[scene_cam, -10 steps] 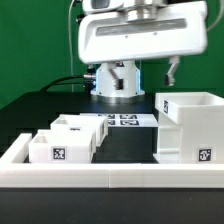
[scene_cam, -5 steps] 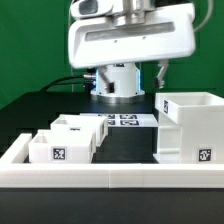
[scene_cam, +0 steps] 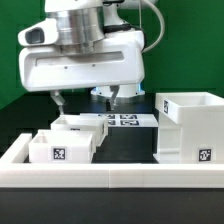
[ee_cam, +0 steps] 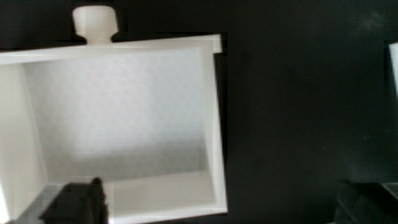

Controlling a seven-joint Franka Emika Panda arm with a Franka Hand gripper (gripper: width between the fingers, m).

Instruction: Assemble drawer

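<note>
Since 0.5 s ago the arm's white housing (scene_cam: pixel 85 65) has swung from the middle toward the exterior view's left and dropped lower, so the end effector (scene_cam: pixel 88 98) now hangs above the 2 trays. The drawer parts have not shifted. We see its dark fingers (scene_cam: pixel 57 101) spread wide, holding nothing.

The drawer lies in 3 pieces on the black tabletop (scene_cam: pixel 128 147). The tall box-shaped casing (scene_cam: pixel 188 125) is at the exterior view's right. The front tray (scene_cam: pixel 62 150) and rear tray (scene_cam: pixel 84 126) sit close together at its left, well apart from the casing. All are smooth matte white plastic with thin straight walls and black-and-white square tags.

The wrist view looks straight down into a tray (ee_cam: pixel 125 110), a rectangular open box with a rounded knob (ee_cam: pixel 93 20) on 1 outer wall. We cannot tell which tray it is. 1 finger overlaps its wall and the other is over bare tabletop.
</note>
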